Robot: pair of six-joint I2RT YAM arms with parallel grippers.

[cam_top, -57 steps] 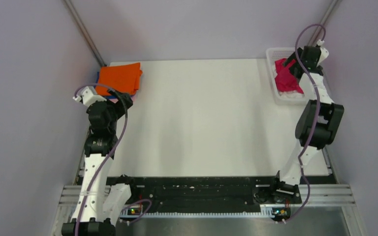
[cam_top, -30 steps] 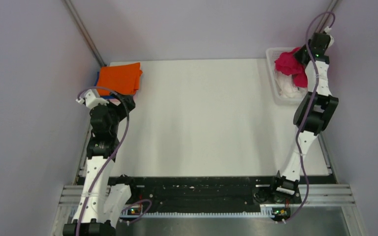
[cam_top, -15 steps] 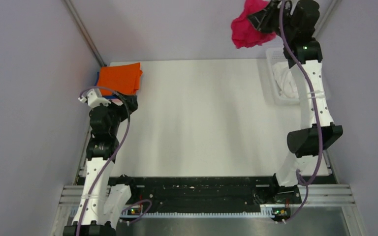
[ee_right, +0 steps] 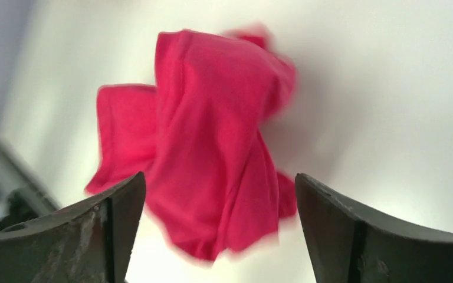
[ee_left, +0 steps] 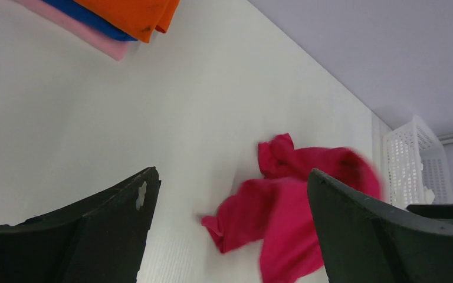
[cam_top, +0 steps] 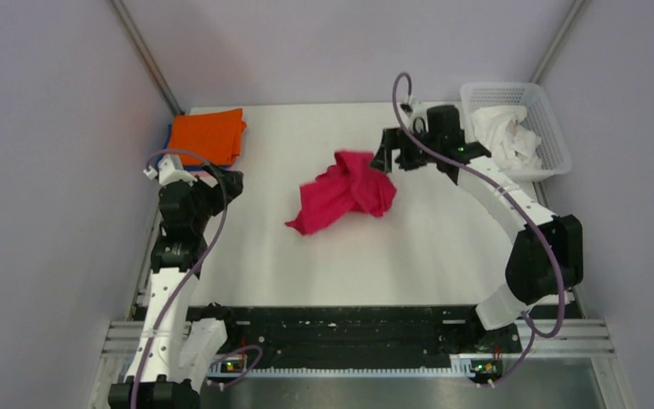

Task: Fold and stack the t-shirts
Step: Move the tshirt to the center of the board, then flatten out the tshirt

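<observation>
The crimson t-shirt [cam_top: 345, 192] was found crumpled on the surface [cam_top: 306, 264], well left of the basket [cam_top: 559, 152]. The right tool [cam_top: 382, 159] and left tool [cam_top: 226, 181] were held apart, empty. Spreading was judged next, with grasps needed at the corners.

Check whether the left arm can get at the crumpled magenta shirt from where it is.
Probably yes. The magenta shirt lies loose mid-table, with only table surface between it and the left arm, whose jaws stand open facing it. The right arm hovers just beyond the shirt, jaws open.
</observation>
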